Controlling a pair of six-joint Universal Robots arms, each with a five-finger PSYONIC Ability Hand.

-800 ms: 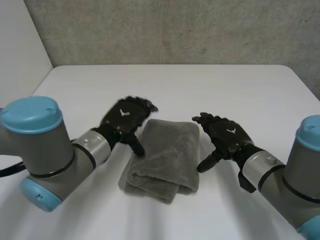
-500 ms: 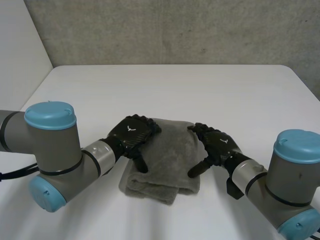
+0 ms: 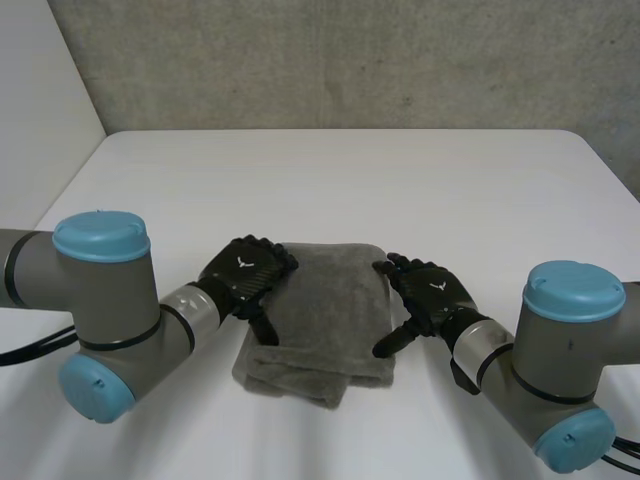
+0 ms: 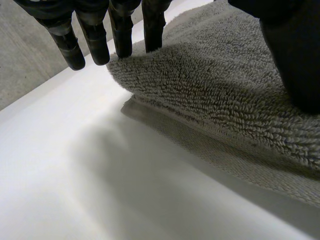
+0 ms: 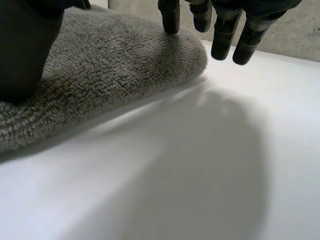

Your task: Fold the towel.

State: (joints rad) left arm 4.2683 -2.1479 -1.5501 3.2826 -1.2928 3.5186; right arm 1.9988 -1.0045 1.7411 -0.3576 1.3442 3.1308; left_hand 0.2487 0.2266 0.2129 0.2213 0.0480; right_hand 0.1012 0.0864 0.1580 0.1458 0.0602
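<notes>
Towel [image 3: 325,300] side edges partly hidden beneath left hand [image 3: 247,269] and right hand [image 3: 432,292]

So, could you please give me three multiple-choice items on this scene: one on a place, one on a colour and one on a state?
1. Where does the towel lie on the table?
A. between the left hand and the right hand
B. at the far edge
C. draped over an arm

2. What colour is the towel?
A. blue
B. grey
C. white

3. What state is the towel in?
A. spread out in one layer
B. crumpled in a heap
C. folded in layers

Answers:
1 A: a hand sits at each side edge of it.
2 B: its pile is grey against the white table.
3 C: stacked layers show at its near end.
</notes>
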